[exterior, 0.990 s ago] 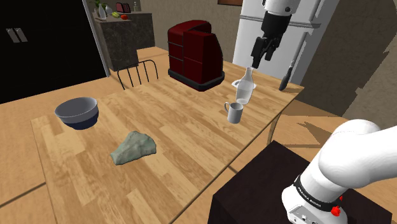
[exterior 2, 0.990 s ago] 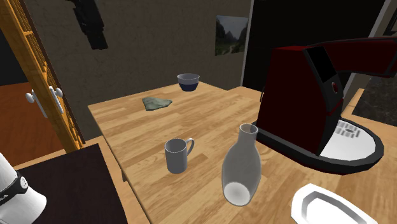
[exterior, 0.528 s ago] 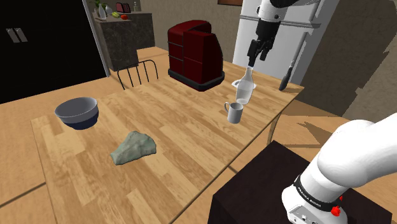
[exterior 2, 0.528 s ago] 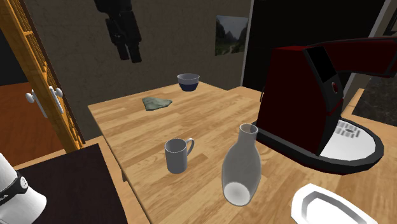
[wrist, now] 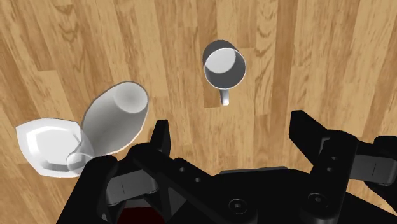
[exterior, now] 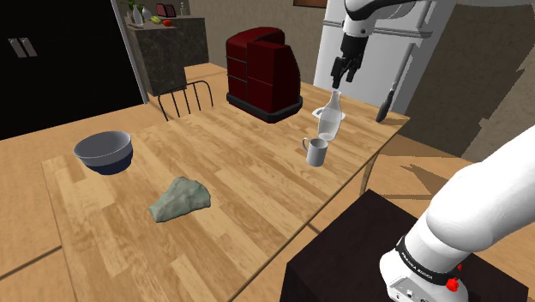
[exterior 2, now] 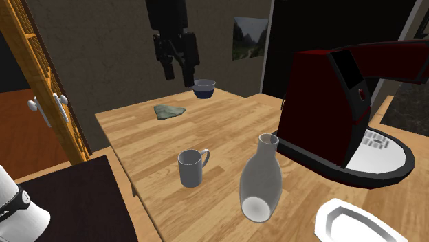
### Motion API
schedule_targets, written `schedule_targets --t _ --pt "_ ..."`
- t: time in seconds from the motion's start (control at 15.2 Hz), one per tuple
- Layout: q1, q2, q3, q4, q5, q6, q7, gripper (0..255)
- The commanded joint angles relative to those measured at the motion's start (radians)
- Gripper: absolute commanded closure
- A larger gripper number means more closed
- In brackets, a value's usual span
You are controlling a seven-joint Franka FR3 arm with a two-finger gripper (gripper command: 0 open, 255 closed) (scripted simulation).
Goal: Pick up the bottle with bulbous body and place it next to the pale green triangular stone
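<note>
The arm's black gripper (exterior: 340,79) hung in the air above the pale bulbous bottle (exterior: 331,116), its fingers spread apart and clasping nothing. The bottle stood upright on the wooden bench (exterior: 249,172), near the edge by the dark stand (exterior: 343,249), between a grey mug (exterior: 317,152) and a white dish (exterior: 318,111) that was mostly hidden behind it in the shoulder view. A dark red coffee machine (exterior: 261,73) stood near. The pale green stone (exterior: 180,199) lay well apart from the bottle, towards a grey bowl (exterior: 104,151) at the far end of the bench.

In the second exterior view the gripper (exterior 2: 180,74) hung high over the bench (exterior 2: 220,130), the arm above it cut off by the top edge. The bottle (exterior 2: 261,182) stood in front, just beside the mug (exterior 2: 192,168); the dish (exterior 2: 350,223) and the coffee machine (exterior 2: 337,110) ran out of the picture. The stone (exterior 2: 168,111) and bowl (exterior 2: 203,87) were small and far back.

From the wrist, the gripper (wrist: 232,137) looked down on the bench (wrist: 318,57). The bottle (wrist: 114,121) showed beside one finger (wrist: 160,137), not between the two, its neck overlapping the dish (wrist: 41,146). The mug (wrist: 224,65) stood beyond the fingertips.
</note>
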Motion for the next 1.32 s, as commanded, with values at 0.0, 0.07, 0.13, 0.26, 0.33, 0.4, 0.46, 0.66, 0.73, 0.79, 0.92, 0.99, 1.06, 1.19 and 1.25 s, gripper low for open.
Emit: schedule_targets --t 0.0,0.07,0.13,0.26,0.33,0.4,0.46,0.66,0.73,0.79,0.92,0.99,1.06,1.19,1.25 --pt "-0.006 0.075 -0.027 0.047 0.02 0.02 -0.036 0" --pt "-0.01 0.113 -0.04 0.076 0.032 0.024 -0.056 0" --pt "-0.015 0.151 -0.052 0.106 0.045 0.028 -0.076 0" --pt "-0.028 0.23 -0.075 0.17 0.075 0.031 -0.116 0" --pt "-0.036 0.27 -0.085 0.204 0.091 0.03 -0.136 0" --pt "-0.045 0.311 -0.093 0.24 0.108 0.028 -0.156 0" --pt "-0.055 0.353 -0.101 0.277 0.126 0.025 -0.176 0" --pt "-0.093 0.482 -0.116 0.402 0.181 0.006 -0.23 0" --pt "-0.109 0.526 -0.119 0.448 0.2 -0.004 -0.247 0" --pt "-0.126 0.571 -0.12 0.496 0.218 -0.015 -0.262 0" --pt "-0.163 0.664 -0.12 0.603 0.253 -0.043 -0.289 0" --pt "-0.183 0.713 -0.118 0.661 0.27 -0.061 -0.3 0" --pt "-0.205 0.763 -0.115 0.724 0.286 -0.08 -0.31 0" --pt "-0.223 0.803 -0.111 0.763 0.297 -0.084 -0.316 0" --pt "-0.221 0.802 -0.11 0.749 0.298 -0.07 -0.317 0"
